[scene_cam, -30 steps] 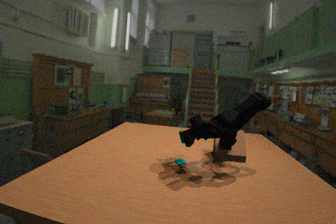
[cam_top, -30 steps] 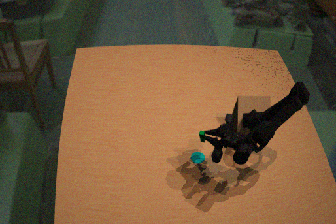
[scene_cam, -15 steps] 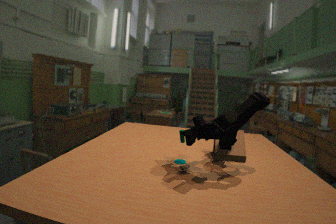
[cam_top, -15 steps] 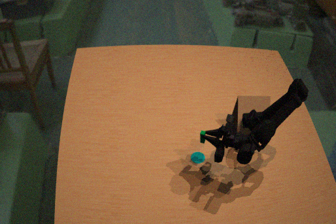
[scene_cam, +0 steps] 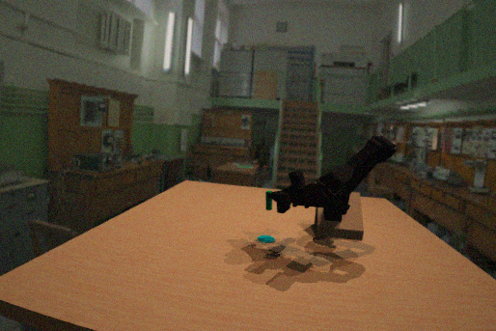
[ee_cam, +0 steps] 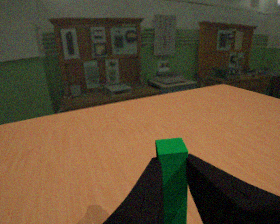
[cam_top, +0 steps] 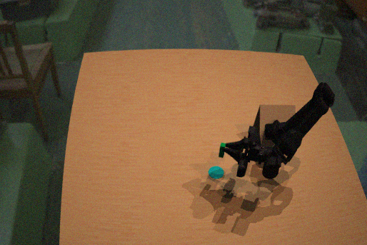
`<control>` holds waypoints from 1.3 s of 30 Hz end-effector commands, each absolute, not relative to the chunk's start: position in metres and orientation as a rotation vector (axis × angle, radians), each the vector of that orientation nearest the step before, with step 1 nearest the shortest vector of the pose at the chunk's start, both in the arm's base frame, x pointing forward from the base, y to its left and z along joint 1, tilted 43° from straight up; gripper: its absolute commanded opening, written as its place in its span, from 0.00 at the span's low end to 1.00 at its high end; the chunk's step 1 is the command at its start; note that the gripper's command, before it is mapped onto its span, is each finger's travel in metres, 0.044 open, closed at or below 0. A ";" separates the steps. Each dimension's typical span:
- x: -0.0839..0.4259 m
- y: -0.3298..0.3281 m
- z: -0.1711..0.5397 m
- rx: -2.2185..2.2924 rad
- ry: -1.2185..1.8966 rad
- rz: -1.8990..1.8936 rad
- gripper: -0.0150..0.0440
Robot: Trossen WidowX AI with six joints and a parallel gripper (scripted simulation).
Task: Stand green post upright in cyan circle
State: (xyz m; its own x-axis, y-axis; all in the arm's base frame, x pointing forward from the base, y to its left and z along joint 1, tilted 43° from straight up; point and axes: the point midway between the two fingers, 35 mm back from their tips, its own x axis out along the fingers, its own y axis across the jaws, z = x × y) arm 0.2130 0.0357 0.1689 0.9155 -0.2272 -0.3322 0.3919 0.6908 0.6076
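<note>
The fingers (cam_top: 224, 149) are clamping narrowly on the upright green post (cam_top: 222, 150), holding it above the desk (cam_top: 143, 130), beside the uncovered cyan circle (cam_top: 215, 172).

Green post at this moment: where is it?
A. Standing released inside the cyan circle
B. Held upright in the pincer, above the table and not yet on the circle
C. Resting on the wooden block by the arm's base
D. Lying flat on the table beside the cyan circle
B. The exterior view shows the green post upright in the pincer, off the table, with the cyan circle lower down and uncovered.
</note>
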 end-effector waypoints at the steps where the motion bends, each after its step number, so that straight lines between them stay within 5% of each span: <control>1: 0.212 0.035 0.168 0.750 0.219 -0.352 0.29; 39: 0.217 0.062 0.144 0.784 0.209 -0.360 0.29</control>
State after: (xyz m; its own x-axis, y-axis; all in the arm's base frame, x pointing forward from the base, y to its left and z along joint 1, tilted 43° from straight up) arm 0.2172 0.0586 0.1501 0.9210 -0.2334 -0.3118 0.3862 0.6509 0.6536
